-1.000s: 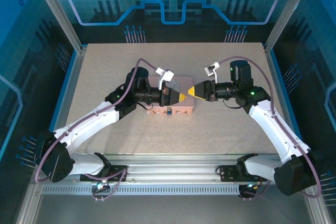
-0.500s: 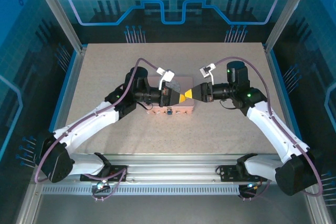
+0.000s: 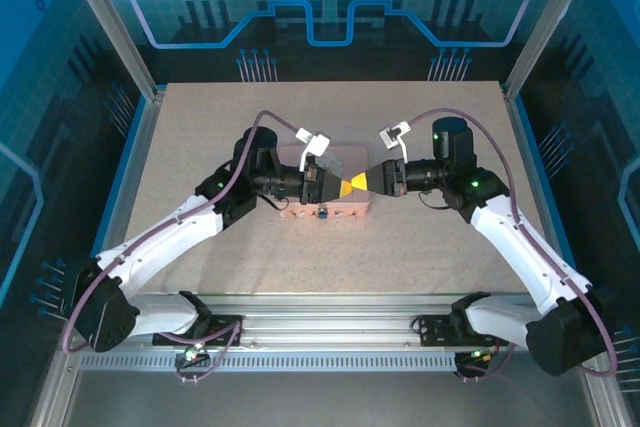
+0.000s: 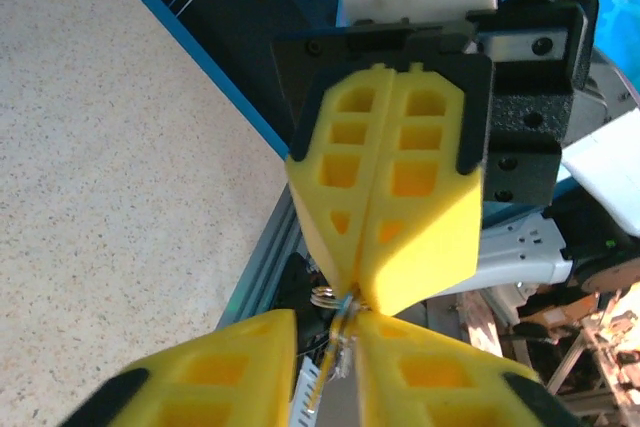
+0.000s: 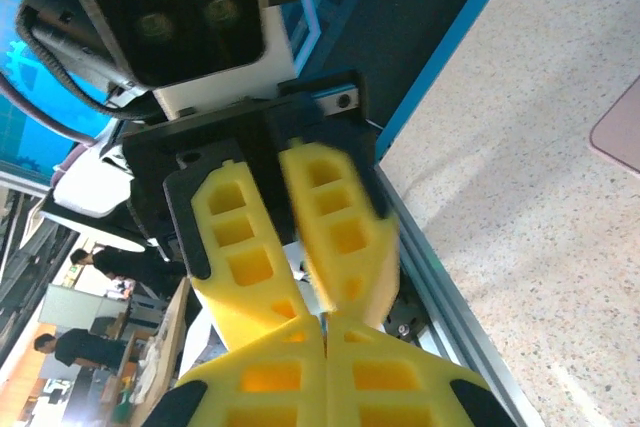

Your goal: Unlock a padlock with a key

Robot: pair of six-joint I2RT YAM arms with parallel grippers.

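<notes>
Speckled counter [image 3: 200, 147], centre of frame: the right pincer [image 4: 352, 287] has just snapped together on the key [image 4: 342, 332], while the left pincer [image 4: 325, 325] has begun to part. A handover, seemingly; the padlock [image 3: 323, 213] waits at the lower edge of the pink box [image 3: 352, 205].

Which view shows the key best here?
The left wrist view: the key, a thin metal sliver with a ring, sits pinched at the tips of the shut right hand, between the parted fingers of the left hand. In the top external view it is too small to tell; in the right wrist view yellow fingertips hide it.
</notes>
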